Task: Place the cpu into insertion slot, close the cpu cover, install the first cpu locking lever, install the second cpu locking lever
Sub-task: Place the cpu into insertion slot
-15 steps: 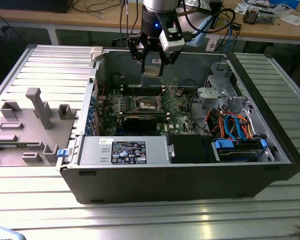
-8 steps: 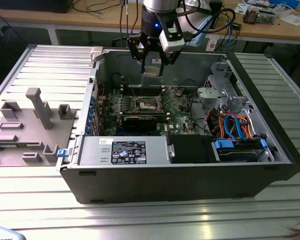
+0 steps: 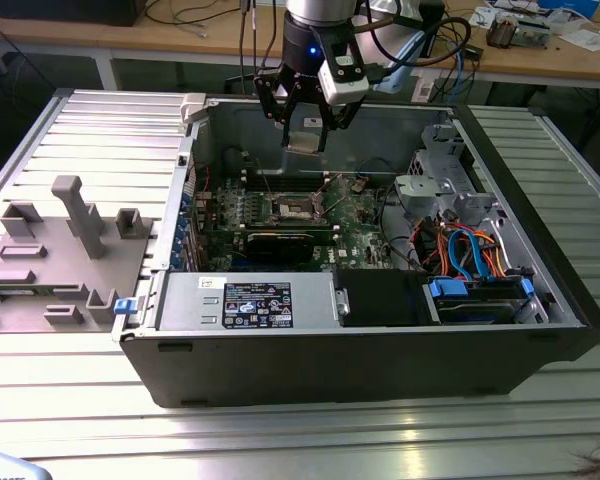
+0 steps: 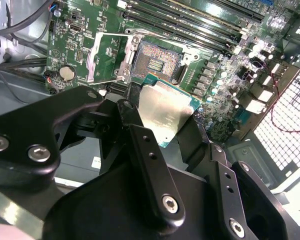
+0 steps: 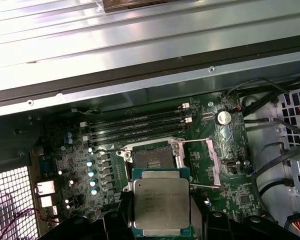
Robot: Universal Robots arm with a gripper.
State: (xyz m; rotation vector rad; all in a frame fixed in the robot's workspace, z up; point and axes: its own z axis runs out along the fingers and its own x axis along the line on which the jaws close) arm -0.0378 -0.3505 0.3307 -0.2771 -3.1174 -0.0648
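Gripper (image 3: 306,138) clasps one cpu (image 5: 161,207) above one empty insertion slot (image 5: 152,159), cpu cover (image 4: 93,57) standing open.

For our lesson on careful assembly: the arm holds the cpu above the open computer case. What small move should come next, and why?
Probably lower the cpu gently towards the insertion slot, keeping it level. The jaws are shut on it, it hangs above the board, the slot is bare and the cpu cover is swung open.
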